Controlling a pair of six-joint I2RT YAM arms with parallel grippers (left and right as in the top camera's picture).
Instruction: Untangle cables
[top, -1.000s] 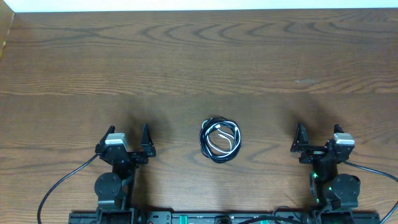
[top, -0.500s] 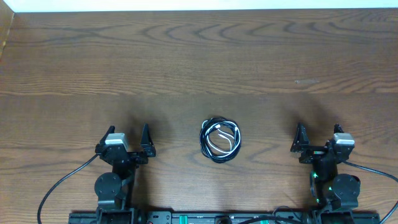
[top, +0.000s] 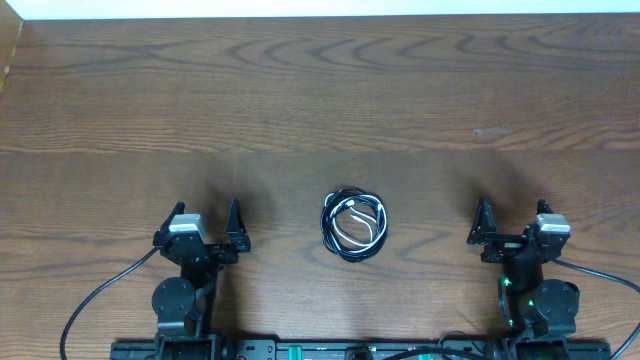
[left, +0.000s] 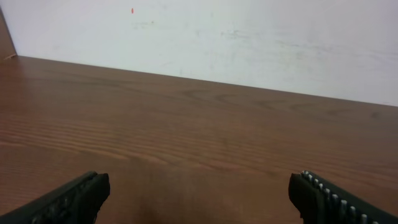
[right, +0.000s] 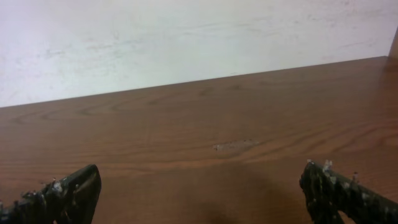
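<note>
The cables (top: 353, 224) lie in one small coiled bundle on the wooden table, black loops around a white cord, between my two arms near the front edge. My left gripper (top: 207, 216) sits to the left of the bundle, open and empty, well apart from it. My right gripper (top: 510, 214) sits to the right of the bundle, open and empty. In the left wrist view the open fingers (left: 199, 196) frame bare table. In the right wrist view the open fingers (right: 202, 196) also frame bare table. The cables are out of both wrist views.
The wooden table (top: 320, 110) stretches wide behind the bundle to a white wall (left: 236, 37) at its far edge. A pale scuff mark (top: 492, 130) lies at the right, also in the right wrist view (right: 234, 145). Thick black arm wires (top: 95, 300) trail at the front corners.
</note>
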